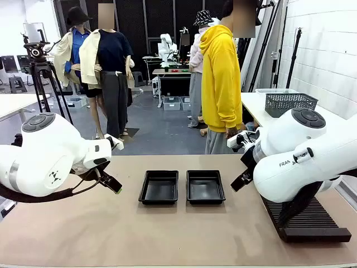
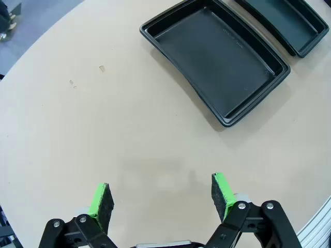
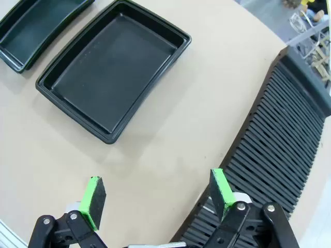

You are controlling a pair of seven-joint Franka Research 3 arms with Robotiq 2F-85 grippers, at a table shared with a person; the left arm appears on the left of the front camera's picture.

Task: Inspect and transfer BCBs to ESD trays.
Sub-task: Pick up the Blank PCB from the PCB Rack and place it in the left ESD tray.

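Two empty black ESD trays sit side by side mid-table, the left tray and the right tray. The BCBs are out of view. My left gripper hovers left of the trays. In the left wrist view it is open over bare tabletop, with the nearer tray ahead of it and the other tray beyond. My right gripper hangs right of the trays. In its own view it is open and empty, with one tray ahead and the second behind it.
A long black ribbed rack lies at the table's right, under my right arm, with its slots beside the right fingers. A person in a yellow hoodie stands at the far edge. A grey wire basket sits on a side table.
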